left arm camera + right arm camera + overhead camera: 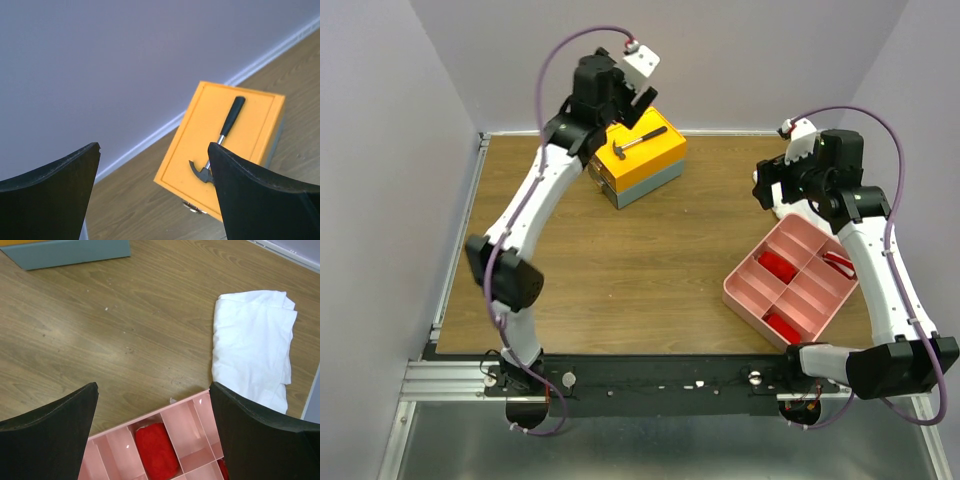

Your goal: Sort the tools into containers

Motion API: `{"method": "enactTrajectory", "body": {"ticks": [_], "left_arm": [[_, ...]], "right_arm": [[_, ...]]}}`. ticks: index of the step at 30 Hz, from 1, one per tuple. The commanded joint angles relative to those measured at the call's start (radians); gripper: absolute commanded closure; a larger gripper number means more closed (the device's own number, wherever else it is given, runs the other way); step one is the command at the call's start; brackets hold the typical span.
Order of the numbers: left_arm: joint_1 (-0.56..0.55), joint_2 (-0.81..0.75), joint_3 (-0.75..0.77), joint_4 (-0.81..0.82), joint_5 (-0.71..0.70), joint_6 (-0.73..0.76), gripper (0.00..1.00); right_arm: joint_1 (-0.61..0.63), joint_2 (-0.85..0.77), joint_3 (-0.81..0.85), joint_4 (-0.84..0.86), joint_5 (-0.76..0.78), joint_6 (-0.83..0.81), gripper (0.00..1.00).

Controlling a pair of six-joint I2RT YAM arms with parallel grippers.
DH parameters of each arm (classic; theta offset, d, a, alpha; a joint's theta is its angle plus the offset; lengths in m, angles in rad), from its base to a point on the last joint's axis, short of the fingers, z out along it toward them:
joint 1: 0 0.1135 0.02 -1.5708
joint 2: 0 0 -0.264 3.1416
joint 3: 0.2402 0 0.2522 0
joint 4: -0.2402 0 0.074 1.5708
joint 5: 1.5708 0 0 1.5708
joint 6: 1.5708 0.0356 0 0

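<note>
Wooden worktop (620, 260) bears the yellow-topped box (662, 156); the hammer (642, 139) lies lengthwise atop it (head left). Left pincer (154, 146) and right pincer (154, 387) gape empty.

No readable txt, labels or nos. on anything in view.

Left arm (535, 195) stretched toward the far left, left gripper (152, 147) raised, jaws spread wide, empty. Right arm (880, 270) folded at the right side, right gripper (153, 387) angled down, jaws spread wide, empty.

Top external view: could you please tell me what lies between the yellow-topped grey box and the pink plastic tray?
Only bare wooden tabletop, seen from above.
</note>
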Motion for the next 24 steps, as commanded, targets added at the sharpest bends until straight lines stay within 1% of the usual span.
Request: {"method": "enactTrajectory", "body": {"ticks": [1,2,4,5,7,8,10,11,14,16,17,21,24], "left_arm": [[-0.002,-0.219,-0.114,0.022,0.005,-0.101,0.01],[-0.002,-0.245,-0.170,0.016,0.000,-0.110,0.01],[0.000,-0.328,-0.233,0.002,-0.006,-0.112,0.01],[0.000,-0.355,-0.303,-0.001,-0.009,-0.107,0.01],[0.001,-0.441,-0.379,-0.004,-0.017,-0.111,0.01],[0.004,-0.466,-0.451,-0.004,-0.026,-0.118,0.01],[0.017,-0.537,-0.513,-0.021,-0.025,-0.168,0.01],[0.039,-0.557,-0.567,-0.032,0.016,-0.191,0.01],[0.082,-0.626,-0.654,-0.072,0.083,-0.274,0.01],[0.128,-0.670,-0.681,-0.110,0.153,-0.324,0.01],[0.142,-0.690,-0.716,-0.118,0.178,-0.332,0.01],[0.182,-0.840,-0.826,-0.129,0.213,-0.348,0.01],[0.242,-0.912,-0.879,-0.141,0.244,-0.375,0.01]], "right_arm": [[-0.008,-0.021,0.033,-0.003,-0.072,0.033,0.00],[-0.007,-0.027,0.033,-0.005,-0.074,0.047,0.00],[-0.007,-0.044,0.030,-0.005,-0.061,0.059,0.00],[-0.007,-0.050,0.026,-0.008,-0.054,0.079,0.00],[-0.008,-0.063,0.012,0.003,-0.009,0.113,0.00],[-0.008,-0.070,0.004,0.001,0.002,0.126,0.00],[-0.007,-0.084,-0.008,-0.008,0.021,0.151,0.00],[-0.007,-0.102,-0.013,-0.011,0.022,0.162,0.00],[-0.007,-0.138,-0.052,-0.019,0.034,0.165,0.00],[-0.007,-0.170,-0.072,-0.034,0.045,0.162,0.00],[-0.008,-0.179,-0.077,-0.040,0.046,0.162,0.00],[-0.007,-0.214,-0.097,-0.075,0.022,0.172,0.00],[-0.007,-0.247,-0.132,-0.063,0.017,0.168,0.00]]}}
